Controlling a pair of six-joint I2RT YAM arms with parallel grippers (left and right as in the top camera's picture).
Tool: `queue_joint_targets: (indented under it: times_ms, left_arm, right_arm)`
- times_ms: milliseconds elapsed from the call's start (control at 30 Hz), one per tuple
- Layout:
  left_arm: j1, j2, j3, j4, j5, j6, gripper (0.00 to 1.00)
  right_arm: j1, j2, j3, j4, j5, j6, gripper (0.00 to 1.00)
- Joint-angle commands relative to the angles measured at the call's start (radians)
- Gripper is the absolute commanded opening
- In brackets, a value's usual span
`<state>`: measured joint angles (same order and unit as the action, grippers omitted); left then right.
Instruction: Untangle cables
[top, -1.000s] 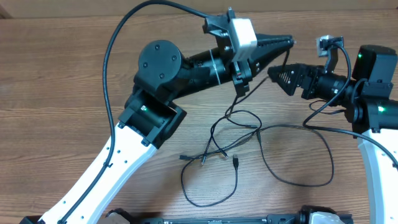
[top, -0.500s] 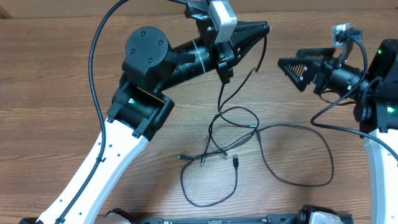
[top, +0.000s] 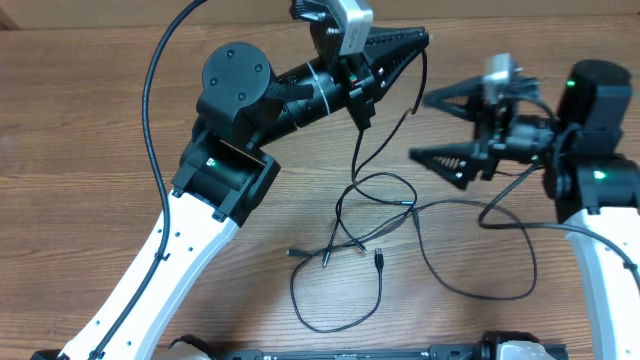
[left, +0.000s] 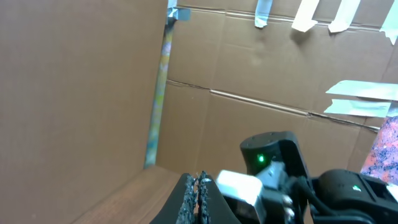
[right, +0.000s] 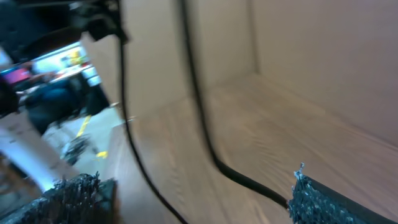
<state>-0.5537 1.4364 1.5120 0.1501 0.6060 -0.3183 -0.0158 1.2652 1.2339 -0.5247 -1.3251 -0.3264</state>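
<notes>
The cables (top: 347, 232) lie as a loose knot on the table (top: 80, 120), below both claws as seen from above, with the plug ends spread at the edge farthest from the claws. One lifted strand (top: 412, 100) rises out of that knot and runs up to the tip of the left claw (top: 420, 42), which is clenched. From above the strand ends right at its tip, so it looks pinched there. The left wrist view shows the fingers (left: 196, 193) pressed together, but the cord itself is hidden, so I judge the grip rather than see it.

The strand's long axis runs from the knot up and away towards the left claw. It crosses just beside the mouth of the right claw (top: 440, 127), on the side facing the left arm. The right claw is released, its two fingers standing wide apart. In its own blurred view, dark cords run across the gap ahead of the right claw (right: 196, 180), one of them meeting the tip of the right finger.

The right claw is therefore the nearer free one. A short reach sideways towards the strand would probably put the strand between its fingers.

A wide loop (top: 527, 262) of the same cords lies on the table under the right arm. The right arm's own thick lead (top: 497, 200) hangs close beside it and could be confused with it or snagged.
</notes>
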Motion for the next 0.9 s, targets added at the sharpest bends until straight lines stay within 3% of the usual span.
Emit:
queue_joint_targets:
  times_ms: [0,367,667,867]
  left_arm:
    - [0.010,0.004,0.024,-0.006,-0.058,-0.051,0.04]
    - [-0.014,0.036,0.024,-0.026,-0.206,-0.142,0.04]
    - [-0.052,0.081,0.024,-0.015,-0.350,-0.306,0.04]
    - [-0.058,0.081,0.024,0.014,-0.387,-0.319,0.04]
  right_arm:
    - [0.060,-0.006,-0.004,0.003,-0.021,-0.022,1.00]
    - [0.174,-0.006,-0.004,0.000,0.053,-0.015,1.00]
    - [0.195,-0.006,-0.004,-0.005,0.126,0.011,1.00]
    - [0.195,-0.006,-0.004,-0.004,0.157,0.012,0.96]
